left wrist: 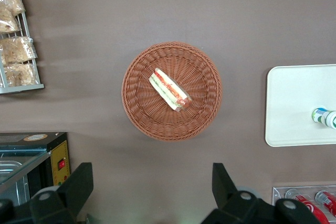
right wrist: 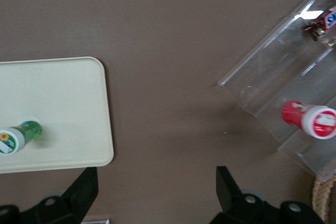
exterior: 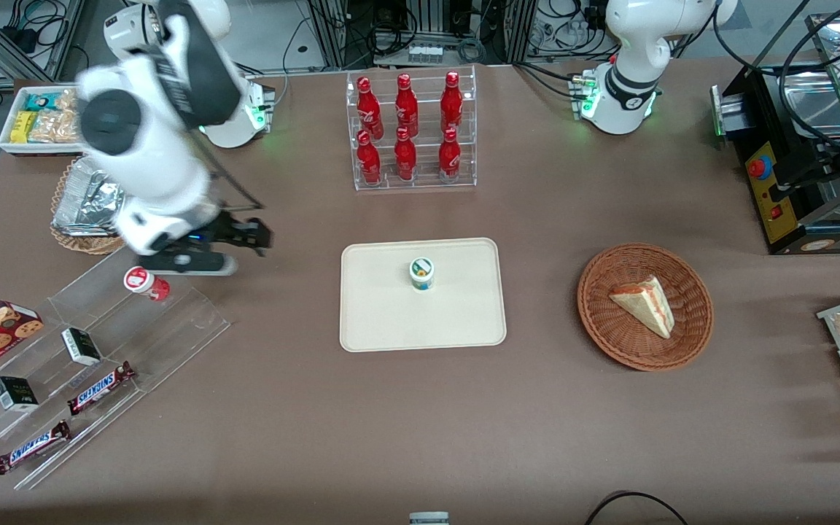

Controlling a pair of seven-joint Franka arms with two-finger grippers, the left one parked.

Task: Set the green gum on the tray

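The green gum (exterior: 421, 273) stands upright near the middle of the cream-white tray (exterior: 464, 321). It is a small bottle with a white lid and a green and yellow body. It also shows in the right wrist view (right wrist: 18, 136) on the tray (right wrist: 58, 103), and in the left wrist view (left wrist: 325, 117) on the tray (left wrist: 291, 103). My right gripper (exterior: 241, 244) is open and empty (right wrist: 157, 190). It hangs above bare table between the tray and the clear stepped rack (exterior: 172, 328), well apart from the gum.
A red-lidded bottle (exterior: 144, 283) lies on the rack (right wrist: 273, 77), with Snickers bars (exterior: 99, 388) and small dark boxes lower down. A rack of red cola bottles (exterior: 409, 131), a sandwich basket (exterior: 644, 306), a foil-lined basket (exterior: 84, 208) and a snack bin (exterior: 33, 120) stand around.
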